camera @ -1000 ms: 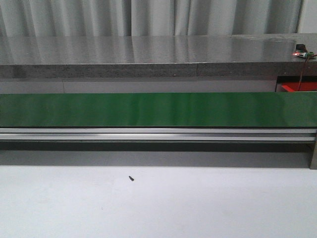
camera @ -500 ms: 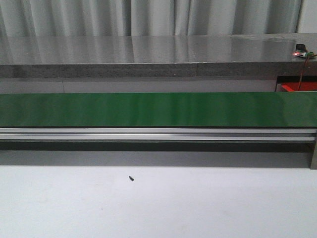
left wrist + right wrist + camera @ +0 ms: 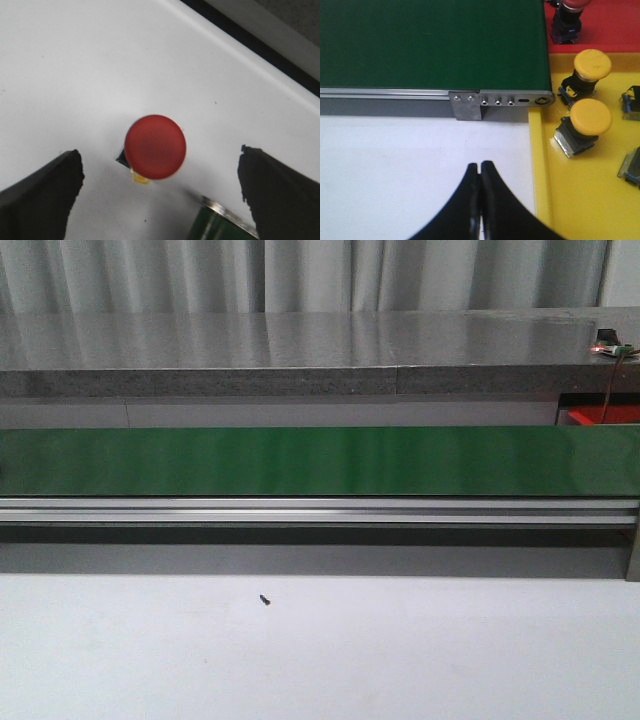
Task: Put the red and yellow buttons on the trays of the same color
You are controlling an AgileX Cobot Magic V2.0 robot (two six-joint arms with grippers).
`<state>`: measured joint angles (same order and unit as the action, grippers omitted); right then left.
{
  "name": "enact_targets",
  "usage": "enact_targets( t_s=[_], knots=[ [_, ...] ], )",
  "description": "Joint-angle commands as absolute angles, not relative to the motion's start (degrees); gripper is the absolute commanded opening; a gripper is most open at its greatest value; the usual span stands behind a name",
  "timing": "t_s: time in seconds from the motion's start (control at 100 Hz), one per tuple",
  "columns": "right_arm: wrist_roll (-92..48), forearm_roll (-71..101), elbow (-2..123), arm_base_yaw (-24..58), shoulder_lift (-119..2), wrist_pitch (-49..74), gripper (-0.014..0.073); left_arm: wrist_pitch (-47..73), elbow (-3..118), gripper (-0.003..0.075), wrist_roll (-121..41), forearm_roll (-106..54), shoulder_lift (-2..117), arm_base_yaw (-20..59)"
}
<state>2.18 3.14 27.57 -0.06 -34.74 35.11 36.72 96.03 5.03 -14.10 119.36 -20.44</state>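
Backdrop: pale curtains hang behind a grey stone counter.
Table: one white table, with a single small dark speck lying on it.
Belt: one green belt runs across the front view on an aluminium rail; its end bracket shows in the right wrist view, touching the yellow tray.
Left gripper: spread wide, its two dark fingers either side of the red button and touching nothing.
Red button: one, cap up on the white table, between the left fingers; the metal-edged end of the green belt shows just beside it.
Right gripper: fingers pressed together, holding nothing, above the white table just beside the yellow tray.
Yellow tray: two yellow buttons lie in it, near each other; two more parts show at the frame edge, too cut off to tell.
Red tray: beyond the yellow tray, holding one button partly cut off.
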Motion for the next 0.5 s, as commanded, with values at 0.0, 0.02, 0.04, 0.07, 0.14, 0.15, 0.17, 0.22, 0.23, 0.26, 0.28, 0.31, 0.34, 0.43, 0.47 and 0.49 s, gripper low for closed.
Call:
enact_targets(
  t_s=[0.0,0.02,0.04,0.07,0.14,0.15,0.17,0.22,0.23,0.26,0.28,0.31,0.34,0.43,0.47,0.49],
  knots=[
    [1.69,2.77,29.03,-0.38,-34.69,31.22,-0.0067,32.59,98.03,0.0616,5.54,-14.65,117.25,-21.14],
    [1.69,2.77,29.03,-0.38,-34.69,31.22,-0.0067,32.43,98.03,0.0616,5.54,-14.65,117.59,-21.14],
    [1.69,2.77,29.03,-0.38,-34.69,31.22,-0.0067,32.31,98.03,0.0616,5.54,-14.65,117.89,-21.14],
    [1.69,2.77,29.03,-0.38,-34.69,31.22,-0.0067,32.02,98.03,0.0616,5.54,-14.65,118.48,-21.14],
    [1.69,2.77,29.03,-0.38,-34.69,31.22,-0.0067,31.57,98.03,0.0616,4.98,-14.65,119.60,-21.14],
    [1.69,2.77,29.03,-0.38,-34.69,31.22,-0.0067,31.60,98.03,0.0616,4.98,-14.65,119.73,-21.14],
    [1.69,2.77,29.03,-0.38,-34.69,31.22,-0.0067,31.46,98.03,0.0615,4.98,-14.76,120.00,-21.14],
    [1.69,2.77,29.03,-0.38,-34.69,31.22,-0.0067,30.95,98.03,0.0606,4.98,-14.76,120.54,-21.14],
    [1.69,2.77,29.03,-0.38,-34.69,31.22,-0.0067,30.77,98.03,0.0603,4.98,-14.76,120.68,-21.14],
    [1.69,2.77,29.03,-0.38,-34.69,31.22,-0.0067,30.31,98.03,0.0599,4.98,-14.76,120.94,-21.14],
    [1.69,2.77,29.03,-0.38,-34.69,31.22,-0.0067,30.04,98.03,0.0598,4.98,-14.76,121.01,-21.14],
    [1.69,2.77,29.03,-0.38,-34.69,31.22,-0.0067,29.72,98.03,0.0598,4.98,-14.76,121.25,-21.14],
    [1.69,2.77,29.03,-0.38,-34.69,31.22,-0.0067,29.41,98.03,0.0598,4.98,-14.76,121.52,-21.14],
    [1.69,2.77,29.03,-0.38,-34.69,31.22,-0.0067,28.49,98.03,0.0598,4.89,-14.76,122.10,-21.14],
    [1.69,2.77,29.03,-0.38,-34.69,31.22,-0.0067,28.25,98.03,0.0589,4.89,-14.76,122.21,-21.03],
    [1.69,2.77,29.03,-0.38,-34.69,31.22,-0.0067,28.09,98.03,0.0579,4.89,-14.76,122.21,-21.03]
  ],
)
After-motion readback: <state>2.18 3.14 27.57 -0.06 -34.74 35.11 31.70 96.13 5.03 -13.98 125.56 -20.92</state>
